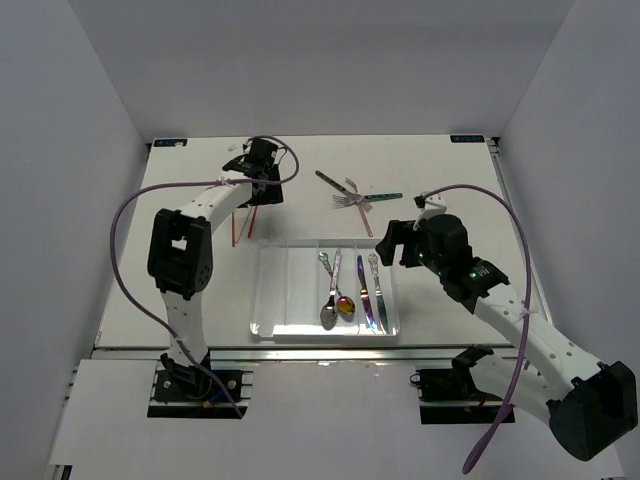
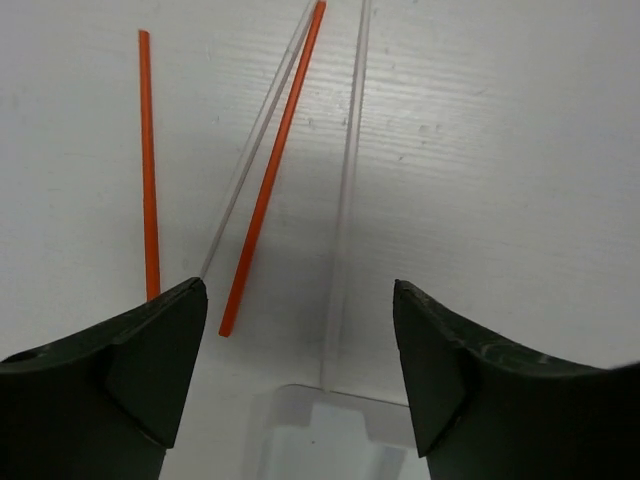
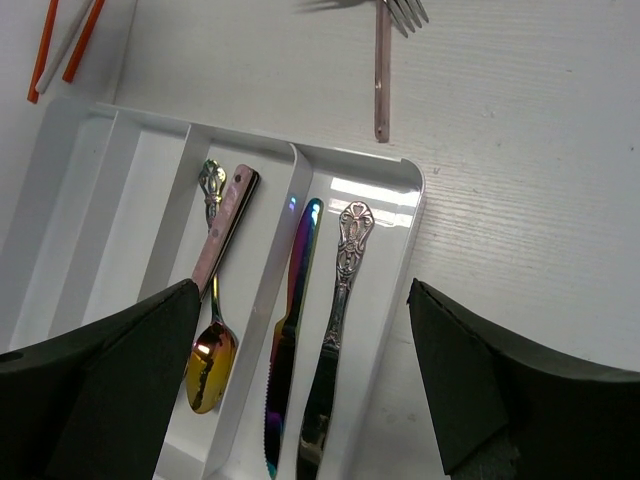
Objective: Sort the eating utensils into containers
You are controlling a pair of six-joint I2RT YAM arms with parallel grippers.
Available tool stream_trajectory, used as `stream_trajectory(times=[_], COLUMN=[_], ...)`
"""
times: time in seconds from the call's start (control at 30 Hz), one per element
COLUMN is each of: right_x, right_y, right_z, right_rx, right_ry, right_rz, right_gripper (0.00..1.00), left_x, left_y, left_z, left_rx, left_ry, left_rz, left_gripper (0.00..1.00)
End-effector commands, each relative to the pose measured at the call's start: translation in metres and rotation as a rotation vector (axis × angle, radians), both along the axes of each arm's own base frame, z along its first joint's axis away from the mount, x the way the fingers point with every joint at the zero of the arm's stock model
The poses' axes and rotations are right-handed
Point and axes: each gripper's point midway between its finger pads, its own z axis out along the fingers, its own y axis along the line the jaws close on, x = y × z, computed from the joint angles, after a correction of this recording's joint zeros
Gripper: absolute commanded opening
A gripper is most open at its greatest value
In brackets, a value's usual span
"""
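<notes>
Two red-orange chopsticks (image 2: 148, 170) (image 2: 270, 180) lie on the table ahead of my left gripper (image 2: 300, 290), which is open and holds nothing. In the top view they (image 1: 238, 222) lie left of the clear tray (image 1: 285, 290), under that arm. My right gripper (image 3: 305, 290) hangs open over the tray's right end (image 3: 405, 200). One compartment there holds an iridescent knife (image 3: 290, 330) and a silver knife (image 3: 335, 320). The compartment to their left holds a gold-bowled spoon (image 3: 212, 365) and a pink-handled spoon (image 3: 225, 230). Forks (image 1: 352, 197) lie loose beyond the tray.
A pink-handled fork (image 3: 382, 70) lies just past the tray's far wall. The loose pile includes a teal handle (image 1: 388, 196) and a dark handle (image 1: 330, 180). Purple cables loop off both arms. The tray's two left compartments (image 1: 300, 290) show no utensils.
</notes>
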Motion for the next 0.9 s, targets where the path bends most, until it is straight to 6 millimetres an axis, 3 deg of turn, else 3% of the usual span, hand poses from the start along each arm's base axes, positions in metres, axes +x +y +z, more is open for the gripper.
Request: stream_trajectory(times=[0.0,0.3,0.4,0.73,0.83,0.87], right_x=[0.004,0.004,0.004,0.005,0.005,0.005], right_y=[0.007,0.012,0.013,0.016,0.015,0.016], right_z=[0.006,-0.004,-0.004,-0.006,-0.006,-0.006], right_rx=[0.022,0.002,0.002,0.001,0.001,0.001], right_ry=[-0.042,-0.014,-0.010,-0.002,-0.002,-0.002], right_rz=[0.042,0.075,0.079,0.088,0.086,0.088], right_gripper=[0.89,0.89,0.89,0.89,0.89,0.89], left_x=[0.011,0.019,0.018,0.005,0.001,-0.001], left_y=[-0.016,-0.016,-0.018,-0.013,-0.016,-0.017], left_z=[-0.001,-0.046,-0.057,-0.094,-0.106,-0.110], left_rx=[-0.082,-0.114,-0.124,-0.101,-0.118,-0.121], left_ry=[0.083,0.159,0.174,0.250,0.279,0.288], left_rz=[-0.170,-0.131,-0.128,-0.095,-0.104,-0.103], left_gripper=[0.80,0.55,0.52,0.32,0.30,0.23])
